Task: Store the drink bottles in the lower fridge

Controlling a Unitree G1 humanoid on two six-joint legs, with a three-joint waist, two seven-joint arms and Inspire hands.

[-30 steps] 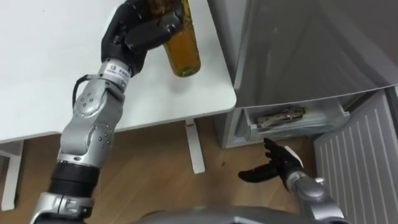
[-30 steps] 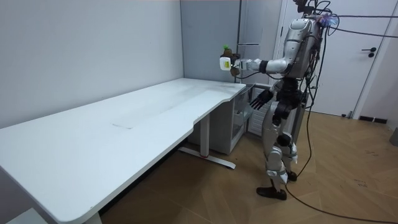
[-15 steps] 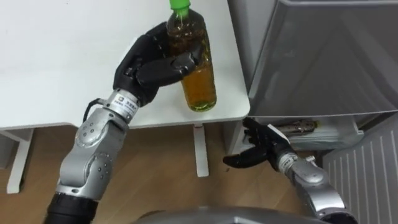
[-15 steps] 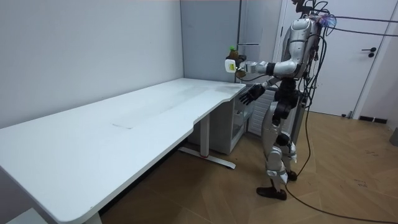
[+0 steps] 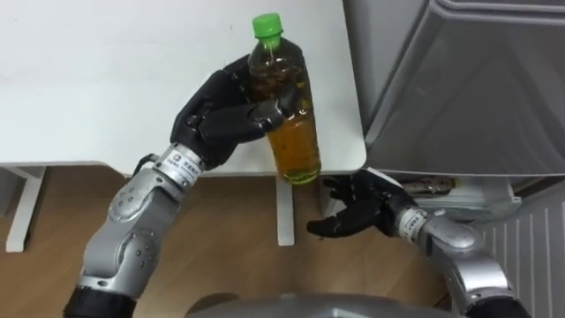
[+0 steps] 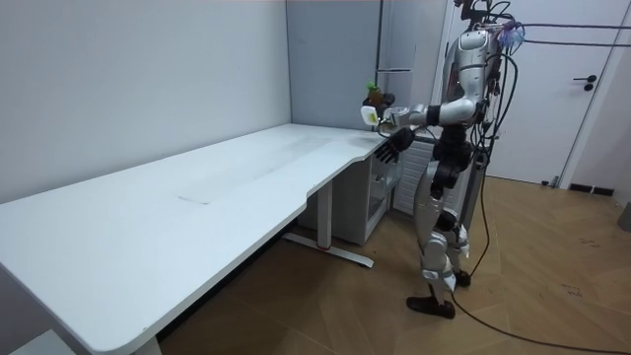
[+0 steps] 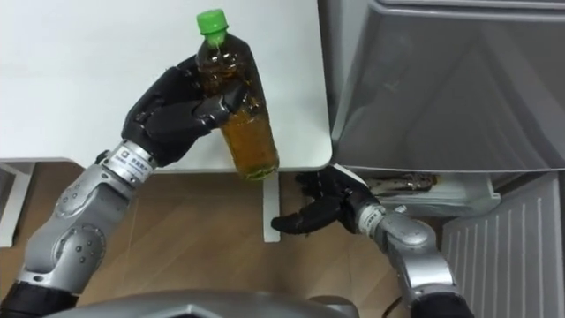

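A clear bottle of amber drink (image 5: 290, 110) with a green cap is held upright above the near corner of the white table (image 5: 88, 79). My left hand (image 5: 225, 113) is shut on its middle, fingers curled round it. Just below the bottle's base my right hand (image 5: 357, 210) hangs open with fingers spread, palm turned toward it, not touching. The grey fridge (image 5: 477, 79) stands to the right, its lower door (image 5: 521, 265) swung open. In the room view I stand at the table's far end by the fridge, bottle (image 6: 372, 102) raised before my chest.
A pulled-out drawer (image 5: 441, 187) low in the fridge holds a bottle lying on its side. The table's white leg (image 5: 284, 212) stands on the wood floor below the corner. In the room view the long white table (image 6: 197, 217) runs toward the camera.
My left hand has drawn the bottle back toward me and stood it more upright. My right hand has risen to just below the bottle's base.
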